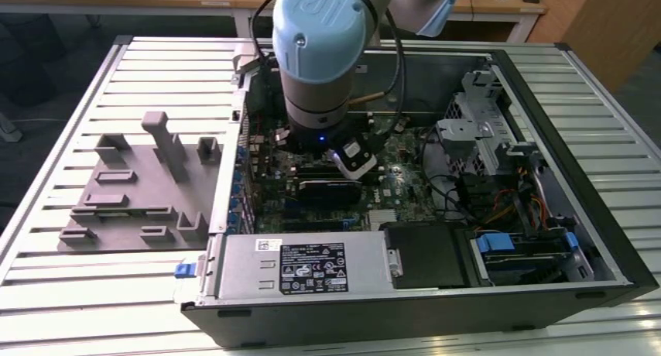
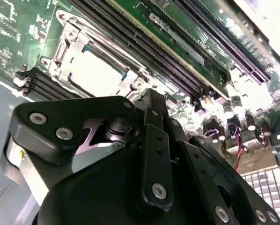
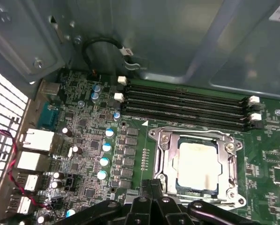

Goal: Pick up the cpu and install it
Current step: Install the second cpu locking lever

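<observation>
The cpu (image 3: 197,164) is a pale silvery square lying flat inside the metal-framed socket (image 3: 161,154) on the green motherboard; it also shows in the second wrist view as the cpu (image 2: 95,75). My gripper (image 3: 159,186) hangs just beside the socket's edge, a little above the board, with its black fingers (image 2: 149,101) drawn together and nothing between them. In the exterior view the arm reaches down into the open computer case (image 1: 516,70), and the gripper (image 1: 354,164) sits low over the middle of the board.
Black memory slots (image 3: 187,105) run alongside the socket. A grey plastic tray with upright posts (image 1: 135,186) lies outside the case at the exterior view's left. The power supply (image 1: 309,263) and drive cage (image 1: 485,124) crowd the case's near and right sides.
</observation>
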Available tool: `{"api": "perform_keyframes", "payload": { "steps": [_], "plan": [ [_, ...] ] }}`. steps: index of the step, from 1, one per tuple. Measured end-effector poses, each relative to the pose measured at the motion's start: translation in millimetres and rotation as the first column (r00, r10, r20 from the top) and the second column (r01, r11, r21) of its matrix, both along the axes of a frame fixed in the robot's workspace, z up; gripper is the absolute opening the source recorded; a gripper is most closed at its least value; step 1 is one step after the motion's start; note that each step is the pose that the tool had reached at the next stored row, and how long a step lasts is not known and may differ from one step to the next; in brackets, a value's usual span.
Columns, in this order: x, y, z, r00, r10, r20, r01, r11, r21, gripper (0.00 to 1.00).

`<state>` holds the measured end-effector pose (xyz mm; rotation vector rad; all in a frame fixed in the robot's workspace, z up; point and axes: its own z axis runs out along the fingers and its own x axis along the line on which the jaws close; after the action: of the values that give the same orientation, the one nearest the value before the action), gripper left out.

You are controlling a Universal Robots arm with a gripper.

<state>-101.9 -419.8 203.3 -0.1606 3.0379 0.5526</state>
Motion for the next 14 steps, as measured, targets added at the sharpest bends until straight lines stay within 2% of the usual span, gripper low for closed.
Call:
{"api": "perform_keyframes", "payload": {
  "steps": [6, 8, 10, 14],
  "plan": [
    [0.0, 0.0, 10.7, 1.0, -0.009, 0.0023, 0.009, 1.0, -0.0005, 0.11],
    [0.0, 0.0, 13.0, 0.9999, -0.014, 0.0028, 0.014, 0.9999, -0.0037, 0.11],
    [0.0, 0.1, 13.7, 0.9998, -0.02, 0.003, 0.02, 0.9997, -0.0133, 0.11],
    [0.7, 3.3, 13.8, 0.9997, -0.026, 0.0037, 0.026, 0.9987, -0.0432, 0.11]
  ]
}}
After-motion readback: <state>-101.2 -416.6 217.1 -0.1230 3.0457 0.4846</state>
